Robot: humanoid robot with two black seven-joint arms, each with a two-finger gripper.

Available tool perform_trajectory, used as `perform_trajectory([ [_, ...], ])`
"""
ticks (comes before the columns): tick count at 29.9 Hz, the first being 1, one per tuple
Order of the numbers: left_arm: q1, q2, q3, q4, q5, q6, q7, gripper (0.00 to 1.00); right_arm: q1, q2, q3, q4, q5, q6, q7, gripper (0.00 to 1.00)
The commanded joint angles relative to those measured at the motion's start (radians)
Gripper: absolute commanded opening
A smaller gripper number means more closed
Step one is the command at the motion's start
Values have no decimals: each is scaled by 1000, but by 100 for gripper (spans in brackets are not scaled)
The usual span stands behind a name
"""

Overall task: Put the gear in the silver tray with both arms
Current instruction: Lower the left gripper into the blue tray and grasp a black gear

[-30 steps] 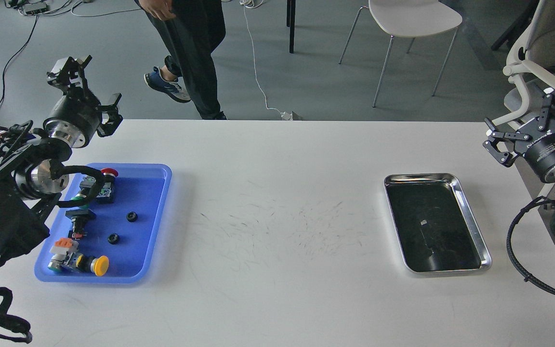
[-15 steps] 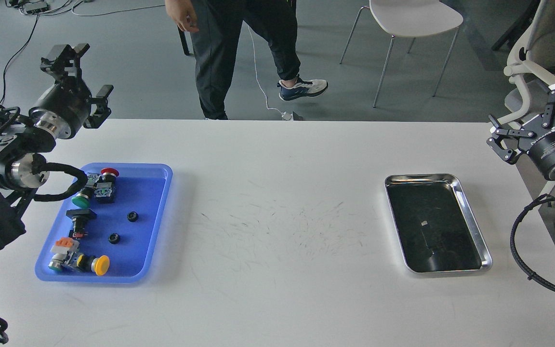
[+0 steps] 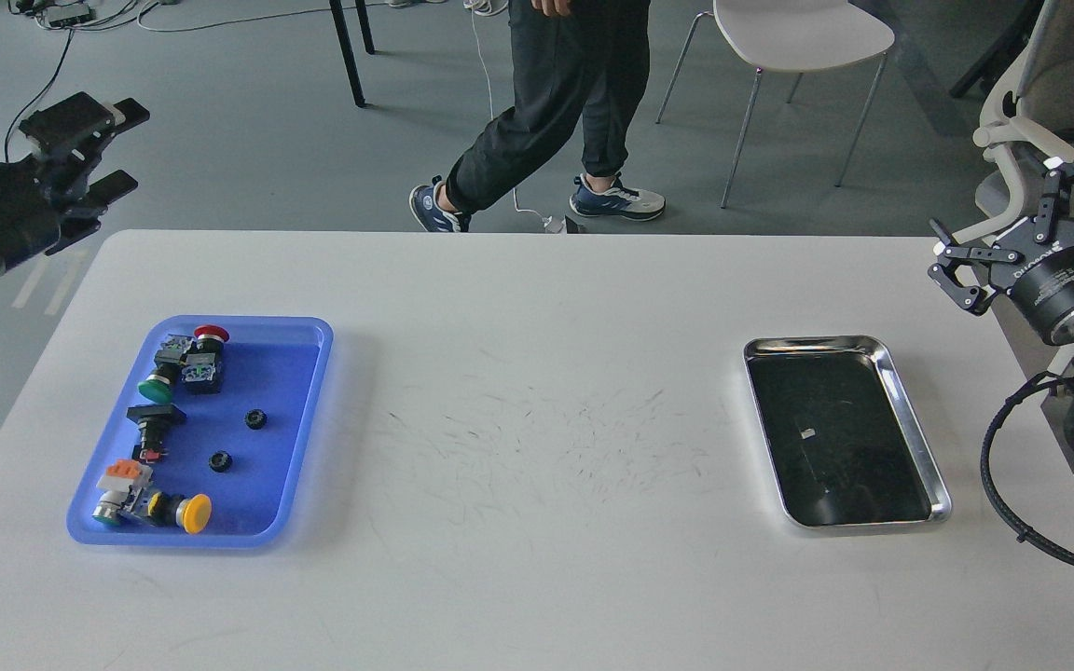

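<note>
Two small black gears (image 3: pixel 255 418) (image 3: pixel 219 460) lie in the blue plastic tray (image 3: pixel 304 447) at the table's left. The silver tray (image 3: pixel 913 424) sits at the right, its dark bottom holding only a small pale speck. My left gripper (image 3: pixel 119 147) is open and empty, raised beyond the table's far left corner, well away from the gears. My right gripper (image 3: pixel 1012 222) is open and empty, held above the table's right edge, behind and to the right of the silver tray.
The blue tray also holds several push-button switches with red (image 3: pixel 210 334), green (image 3: pixel 153 389) and yellow (image 3: pixel 193 513) caps. A person (image 3: pixel 556 102) walks behind the table. A white chair (image 3: pixel 798 37) and a grey office chair (image 3: pixel 1059 84) stand behind it.
My left arm has swung left and back, off the blue tray and mostly out of view. The right gripper has barely shifted. The person has walked to the right.
</note>
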Motion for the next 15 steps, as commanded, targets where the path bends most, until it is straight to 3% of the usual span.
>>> perform_trajectory([
  [1, 7, 75, 20, -108, 130, 16, -1, 98, 3, 0, 0, -9, -4, -1, 4, 99],
  [6, 37, 187, 65, -318, 291, 43, 0, 98, -1, -18, -14, 1, -4, 1, 4, 99],
  [9, 39, 220, 127, -410, 479, 111, -3, 98, -6, -23, -19, -1, -4, 1, 4, 98],
  [15, 40, 211, 288, -447, 857, 277, -21, 98, -6, -23, -22, -3, -4, 1, 4, 98],
])
